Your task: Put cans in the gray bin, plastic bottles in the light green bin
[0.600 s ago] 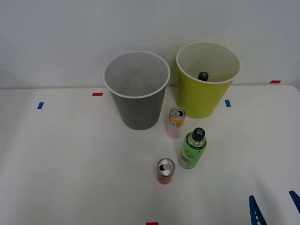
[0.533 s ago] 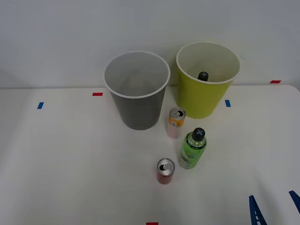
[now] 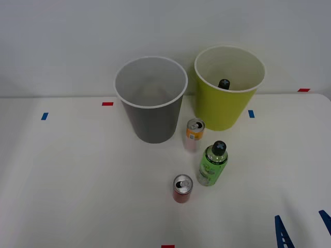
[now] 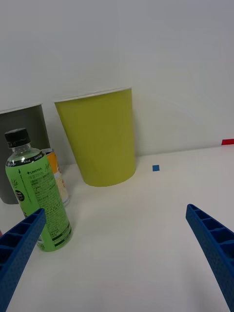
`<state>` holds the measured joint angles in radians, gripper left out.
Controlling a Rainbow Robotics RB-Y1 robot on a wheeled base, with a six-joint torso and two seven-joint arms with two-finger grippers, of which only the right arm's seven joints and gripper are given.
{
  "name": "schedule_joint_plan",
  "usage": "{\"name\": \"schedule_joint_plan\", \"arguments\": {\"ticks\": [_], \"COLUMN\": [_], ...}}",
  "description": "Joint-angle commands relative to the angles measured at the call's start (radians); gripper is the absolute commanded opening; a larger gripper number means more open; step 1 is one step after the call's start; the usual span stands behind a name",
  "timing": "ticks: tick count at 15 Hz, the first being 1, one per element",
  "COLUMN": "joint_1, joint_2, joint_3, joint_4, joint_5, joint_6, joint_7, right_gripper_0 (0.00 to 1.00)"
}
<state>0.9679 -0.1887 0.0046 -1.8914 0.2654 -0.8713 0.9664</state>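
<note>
White table (image 3: 77,170), btl cap (image 3: 224,83) in light green bin (image 3: 222,111)

The gray bin (image 3: 150,101) has a paler rim, and the light green bin (image 3: 228,87) is yellow-green outside and cream inside, with a black bottle cap (image 3: 224,83) showing within. On the white worktop (image 3: 77,181), dotted with red and blue tape marks, stand a red can (image 3: 182,189), an orange-and-pale-pink can (image 3: 194,135), both silver-topped, and a black-capped bottle (image 3: 212,164) with a bright green label printed black. The tool (image 4: 117,248) has blue ribbed fingers (image 4: 214,243)
</note>
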Motion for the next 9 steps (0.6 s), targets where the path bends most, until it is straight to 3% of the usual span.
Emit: {"name": "schedule_joint_plan", "arguments": {"ticks": [1, 9], "joint_1": [0.000, 0.000], "joint_2": [0.000, 0.000], "joint_3": [0.000, 0.000], "joint_4": [0.000, 0.000], "joint_5": [0.000, 0.000], "joint_6": [0.000, 0.000], "joint_7": [0.000, 0.000], "right_gripper_0": [1.00, 1.00]}}
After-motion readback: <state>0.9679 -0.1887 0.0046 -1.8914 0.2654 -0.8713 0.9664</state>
